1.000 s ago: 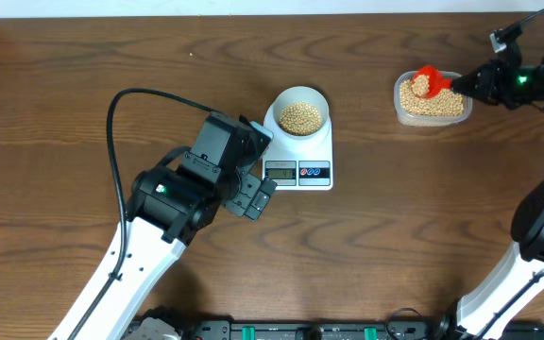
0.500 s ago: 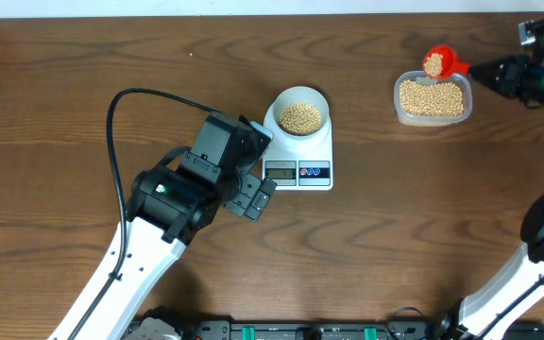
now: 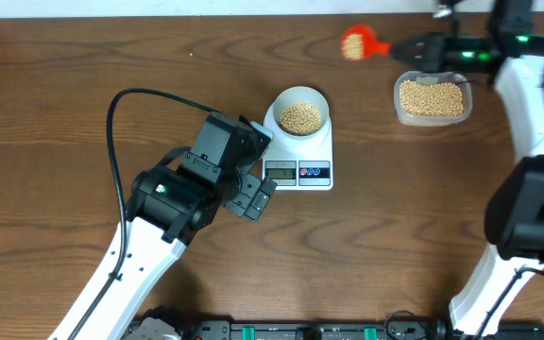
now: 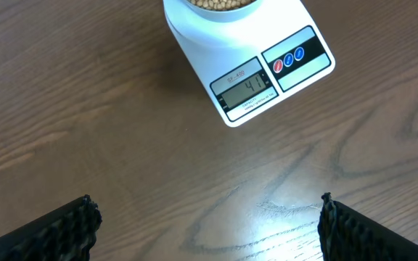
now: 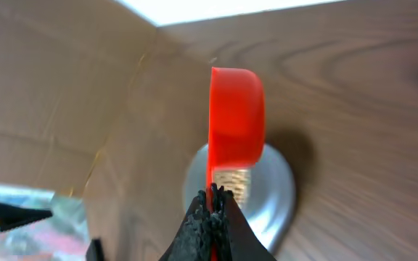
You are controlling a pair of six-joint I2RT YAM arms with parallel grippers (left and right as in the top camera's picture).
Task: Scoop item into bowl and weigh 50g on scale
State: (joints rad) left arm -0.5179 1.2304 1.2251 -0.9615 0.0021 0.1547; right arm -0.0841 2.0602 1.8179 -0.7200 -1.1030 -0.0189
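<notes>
The pale bowl (image 3: 300, 113) holds tan beans (image 3: 300, 117) and stands on the white scale (image 3: 302, 159). The scale (image 4: 267, 65) shows 41 on its display (image 4: 249, 88) in the left wrist view. My right gripper (image 3: 397, 47) is shut on the handle of a red scoop (image 3: 357, 43) with beans in it, up in the air, left of the clear tub (image 3: 432, 97) of beans. From the right wrist, the scoop (image 5: 236, 116) shows side-on above the blurred bowl (image 5: 271, 196), and the gripper (image 5: 212, 210) pinches its handle. My left gripper (image 3: 261, 168) stands open beside the scale's front left, with nothing between its fingers (image 4: 49, 232).
The left arm's black cable (image 3: 111, 142) loops over the table's left half. The right arm (image 3: 527, 104) reaches along the right side to the back edge. The table's far edge runs close behind the scoop.
My right gripper has lifted the scoop with beans out of the tub and carried it left, past the tub's left end. The left arm, bowl and scale have not moved.
</notes>
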